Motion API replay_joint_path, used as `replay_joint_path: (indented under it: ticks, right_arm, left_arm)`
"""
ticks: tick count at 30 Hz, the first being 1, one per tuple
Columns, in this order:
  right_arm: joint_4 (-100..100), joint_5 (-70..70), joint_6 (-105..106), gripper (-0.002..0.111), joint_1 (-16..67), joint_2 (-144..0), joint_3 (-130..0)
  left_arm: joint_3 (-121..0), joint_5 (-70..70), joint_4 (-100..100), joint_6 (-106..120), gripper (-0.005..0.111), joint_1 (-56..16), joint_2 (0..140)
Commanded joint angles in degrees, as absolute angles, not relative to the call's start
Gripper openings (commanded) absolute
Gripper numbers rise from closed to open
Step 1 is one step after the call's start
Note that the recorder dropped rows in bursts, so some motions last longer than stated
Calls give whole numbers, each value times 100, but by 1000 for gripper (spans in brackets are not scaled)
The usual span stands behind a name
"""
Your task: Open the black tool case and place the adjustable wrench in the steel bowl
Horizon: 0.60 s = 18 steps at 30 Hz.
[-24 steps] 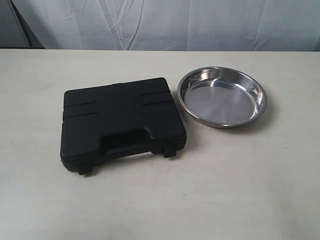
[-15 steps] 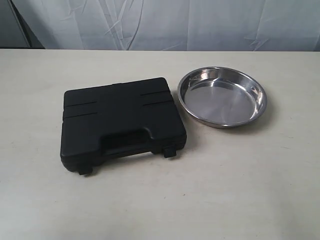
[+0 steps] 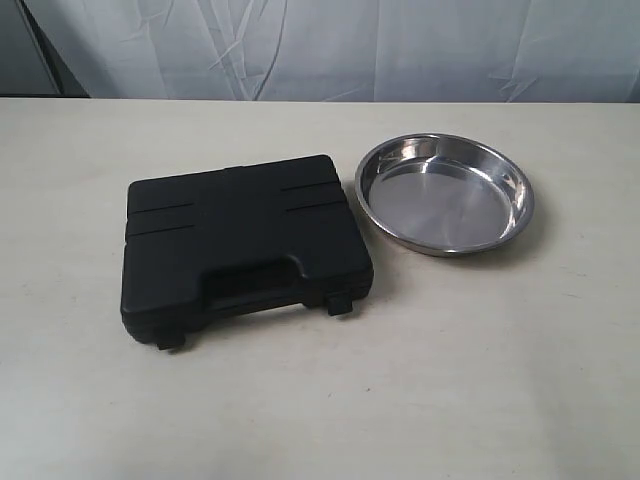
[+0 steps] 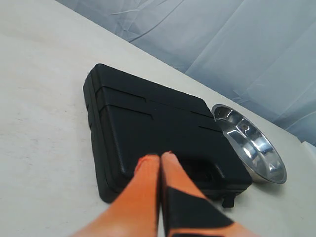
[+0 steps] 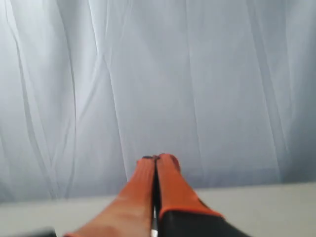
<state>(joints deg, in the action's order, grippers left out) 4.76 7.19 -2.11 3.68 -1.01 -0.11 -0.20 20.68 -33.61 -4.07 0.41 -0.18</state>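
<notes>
Short of the black tool case [image 4: 148, 123], left gripper [image 4: 160, 156] pressed together; right gripper [image 5: 156, 158] likewise, facing curtain [image 5: 222, 74].

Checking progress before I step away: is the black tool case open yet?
No, the black tool case lies flat with its lid fully down.
</notes>
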Motion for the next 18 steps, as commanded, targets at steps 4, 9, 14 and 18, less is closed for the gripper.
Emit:
replay_joint_path:
  ticks: [4, 9, 14, 18]
  right_arm:
    - [1953, 2635, -2850, 0, 346, -99, 0]
    - [874, 1411, -3576, -1, 346, -241, -501]
    - [-970, -489, -3523, -1, 346, -1326, -2240]
    - [-1123, -1742, -1596, -1, 346, -2873, -3829]
  left_arm:
    - [0, 2034, -3332, -382, 0, -9, 0]
    - [0, 2034, -3332, -382, 0, -9, 0]
    - [0, 2034, -3332, -382, 0, -9, 0]
    - [0, 2034, -3332, -382, 0, -9, 0]
